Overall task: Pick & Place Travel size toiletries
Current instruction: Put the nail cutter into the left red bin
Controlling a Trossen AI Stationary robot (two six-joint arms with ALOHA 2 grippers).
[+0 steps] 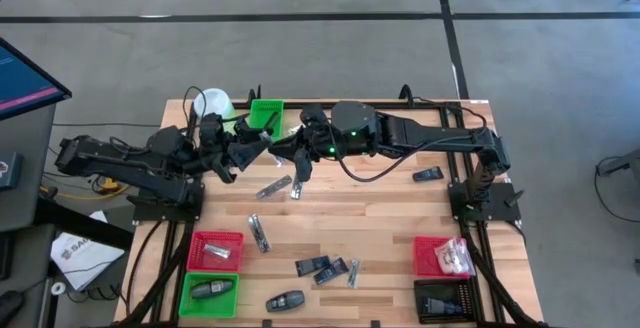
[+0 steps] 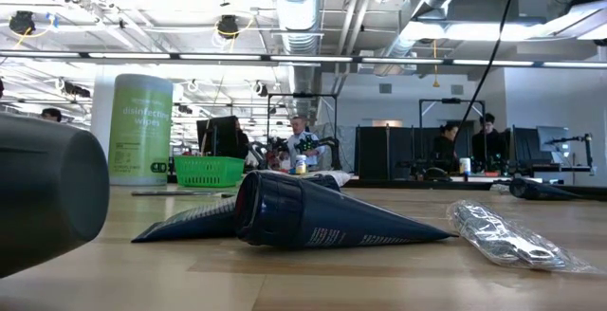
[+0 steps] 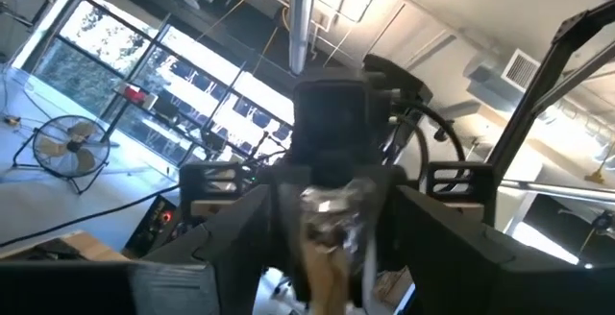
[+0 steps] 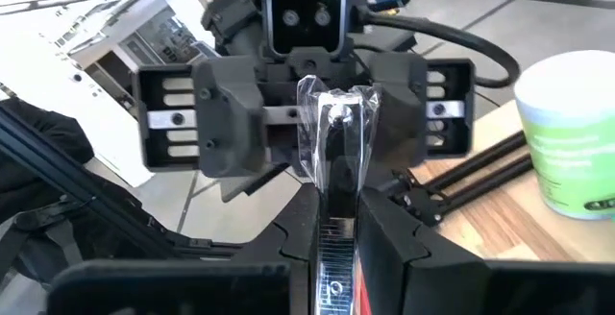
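Green canister (image 2: 142, 129) label reads "disinfecting wipes".

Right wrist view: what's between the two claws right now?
A clear-wrapped slim packet spans the gap: the right claw is shut on its lower end, and its crinkly top sits between the left claw's open fingers.

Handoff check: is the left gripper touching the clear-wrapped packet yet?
Cannot tell. The right wrist view shows the right gripper clamped on the clear-wrapped packet, whose top sits between the left gripper's spread fingers, but no plain contact or gap shows.
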